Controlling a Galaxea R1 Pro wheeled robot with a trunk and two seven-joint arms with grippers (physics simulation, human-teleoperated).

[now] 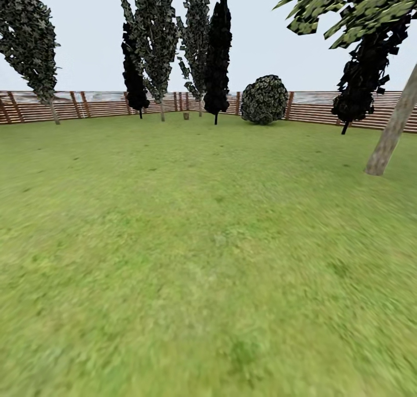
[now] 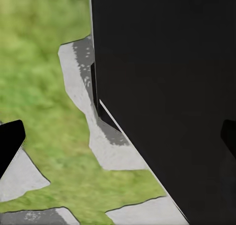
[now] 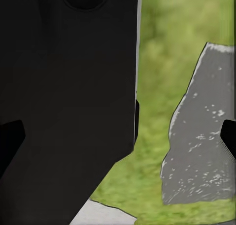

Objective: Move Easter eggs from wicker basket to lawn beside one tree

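The lawn (image 1: 197, 240) stretches ahead in the head view to the garden's slatted fence (image 1: 87, 104). A tiny tan-brown object far off by the fence looks like the wicker basket (image 1: 186, 116); it is too small to see its contents, so the Easter eggs are hidden. Upright pale-trunk trees (image 1: 161, 110) stand beside it. In the left wrist view my left gripper (image 2: 118, 139) is open with nothing between its fingertips (image 2: 10, 144). The right gripper (image 3: 118, 136) is also open and empty. Both hang over grass and grey stones beside my black body (image 2: 167, 87).
All-black trees (image 1: 217, 61) stand near the basket and at the right (image 1: 356, 90). A leaning pale trunk (image 1: 394, 127) rises at the right edge, and a round bush (image 1: 264, 99) sits at the fence. Grey paving stones (image 3: 201, 136) lie under the arms.
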